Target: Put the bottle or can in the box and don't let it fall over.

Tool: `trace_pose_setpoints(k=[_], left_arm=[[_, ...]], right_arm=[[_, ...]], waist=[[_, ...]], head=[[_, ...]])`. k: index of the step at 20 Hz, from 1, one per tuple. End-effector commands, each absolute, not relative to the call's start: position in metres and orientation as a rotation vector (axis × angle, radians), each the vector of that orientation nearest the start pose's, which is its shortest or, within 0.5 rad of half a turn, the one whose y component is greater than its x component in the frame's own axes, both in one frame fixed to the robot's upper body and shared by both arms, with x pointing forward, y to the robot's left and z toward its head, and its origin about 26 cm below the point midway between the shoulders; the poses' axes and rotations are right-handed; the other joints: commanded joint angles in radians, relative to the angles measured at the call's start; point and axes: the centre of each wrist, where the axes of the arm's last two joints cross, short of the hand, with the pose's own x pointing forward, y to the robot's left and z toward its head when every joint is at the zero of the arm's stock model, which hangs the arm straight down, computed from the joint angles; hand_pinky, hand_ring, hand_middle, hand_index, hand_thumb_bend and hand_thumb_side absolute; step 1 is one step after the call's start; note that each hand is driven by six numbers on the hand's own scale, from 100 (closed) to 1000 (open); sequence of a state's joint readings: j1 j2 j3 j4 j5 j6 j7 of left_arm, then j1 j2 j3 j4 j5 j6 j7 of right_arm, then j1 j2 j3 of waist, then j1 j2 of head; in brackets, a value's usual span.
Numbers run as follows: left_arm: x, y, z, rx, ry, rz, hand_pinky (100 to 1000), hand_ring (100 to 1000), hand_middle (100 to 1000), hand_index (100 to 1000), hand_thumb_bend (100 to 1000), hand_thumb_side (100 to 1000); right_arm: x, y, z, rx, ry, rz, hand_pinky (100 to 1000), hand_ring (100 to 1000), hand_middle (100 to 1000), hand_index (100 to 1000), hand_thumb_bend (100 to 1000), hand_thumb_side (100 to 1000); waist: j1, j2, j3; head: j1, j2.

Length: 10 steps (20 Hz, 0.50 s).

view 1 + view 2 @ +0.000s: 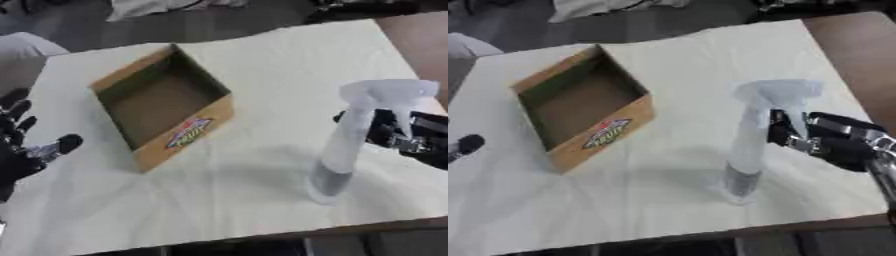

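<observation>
A clear plastic spray bottle (pixel 343 150) with a pale translucent trigger head stood upright on the cream cloth-covered table (pixel 262 65), at about four o'clock from the middle of the view, its lower part looking darker than its neck. At about ten o'clock from it, well apart, sat an open brown cardboard box (pixel 162 105), turned corner-on so that its low front wall, printed with a red, yellow and blue label (pixel 189 132), faced toward six o'clock; its inside showed only a bare brown floor and dark green walls. The black and silver right hand (pixel 833 140) came in from three o'clock and reached the bottle at the level of its neck, just under the trigger head, with its fingertips (pixel 779 131) right beside or against the plastic; whether it had closed round the neck could not be told, as the bottle hid part of the fingers. The bottle's base rested on the cloth, outside the box. The black left hand (pixel 22 147) lay at nine o'clock near the table's edge, relaxed with fingers spread and pointing upward, holding nothing and well clear of the box. Bare brown tabletop (pixel 850 55) showed past the cloth at two o'clock.
</observation>
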<state>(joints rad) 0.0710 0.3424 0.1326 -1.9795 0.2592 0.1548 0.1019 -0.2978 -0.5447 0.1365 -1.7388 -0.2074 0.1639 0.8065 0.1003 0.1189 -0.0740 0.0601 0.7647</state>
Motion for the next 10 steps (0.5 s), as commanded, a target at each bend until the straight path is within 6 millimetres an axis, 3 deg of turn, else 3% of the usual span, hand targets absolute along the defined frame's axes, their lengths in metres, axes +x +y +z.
trace_pose_setpoints(k=[1, 10], left_arm=[[0.2451, 0.3319, 0.1196, 0.191, -1.800, 0.010, 1000, 1000, 965, 855, 998, 100], [0.2452, 0.3314, 0.1193, 0.186, -1.799, 0.013, 1000, 1000, 964, 853, 994, 100]], right_arm=[[0.3302, -0.2894, 0.1595, 0.440, -1.499, 1.165, 1000, 1000, 1000, 1000, 100, 659], [0.3296, -0.2862, 0.1584, 0.429, -1.520, 1.158, 1000, 1000, 1000, 1000, 100, 655]], waist=[[-0.002, -0.003, 0.003], [-0.001, 0.001, 0.003]], head=[[0.000, 0.005], [0.000, 0.005]])
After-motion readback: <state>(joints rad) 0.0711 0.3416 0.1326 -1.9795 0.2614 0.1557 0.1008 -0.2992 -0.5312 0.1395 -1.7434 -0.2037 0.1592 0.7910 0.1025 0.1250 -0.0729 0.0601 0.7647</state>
